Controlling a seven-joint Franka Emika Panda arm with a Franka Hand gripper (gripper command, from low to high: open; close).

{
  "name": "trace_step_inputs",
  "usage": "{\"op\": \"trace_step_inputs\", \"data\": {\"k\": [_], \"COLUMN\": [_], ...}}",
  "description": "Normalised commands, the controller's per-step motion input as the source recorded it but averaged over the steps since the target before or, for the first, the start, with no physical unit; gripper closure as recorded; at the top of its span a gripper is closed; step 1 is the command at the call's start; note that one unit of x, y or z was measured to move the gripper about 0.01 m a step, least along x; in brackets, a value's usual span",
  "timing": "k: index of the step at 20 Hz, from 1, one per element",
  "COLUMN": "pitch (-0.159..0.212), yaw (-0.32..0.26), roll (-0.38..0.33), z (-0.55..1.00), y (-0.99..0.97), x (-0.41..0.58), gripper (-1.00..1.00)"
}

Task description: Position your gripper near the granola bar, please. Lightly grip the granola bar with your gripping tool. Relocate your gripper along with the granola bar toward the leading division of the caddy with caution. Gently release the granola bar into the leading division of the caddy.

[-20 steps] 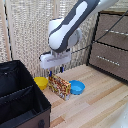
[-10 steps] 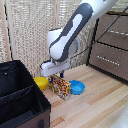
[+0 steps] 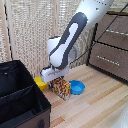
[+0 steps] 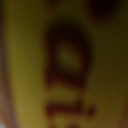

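Tool (image 3: pixel 56 79) directly above granola bar (image 3: pixel 62 88), box standing upright on table (image 3: pixel 95 107), long axis vertical, between yellow bowl (image 3: pixel 40 83) and blue bowl (image 3: pixel 76 87); fingers open; wrist view filled by blurred print; caddy (image 3: pixel 20 102) toward near table corner

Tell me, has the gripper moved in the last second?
Yes. The gripper has dropped lower onto the granola bar, judged against the blue bowl beside it.
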Motion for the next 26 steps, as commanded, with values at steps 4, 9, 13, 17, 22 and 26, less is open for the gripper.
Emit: {"op": "trace_step_inputs", "data": {"k": [4,9,13,17,22,26], "pitch": [0.000,0.000,0.011,0.053,0.038,0.002], "yaw": [0.000,0.000,-0.013,-0.098,-0.211,-0.284], "roll": [0.000,0.001,0.000,0.001,0.070,0.096], "z": [0.00,0.00,-0.03,0.27,0.69,0.63], "y": [0.03,0.05,0.09,0.12,0.06,0.06], "x": [0.000,-0.007,0.004,0.008,0.031,0.049], "gripper": [1.00,1.00,1.00,1.00,1.00,1.00]}}
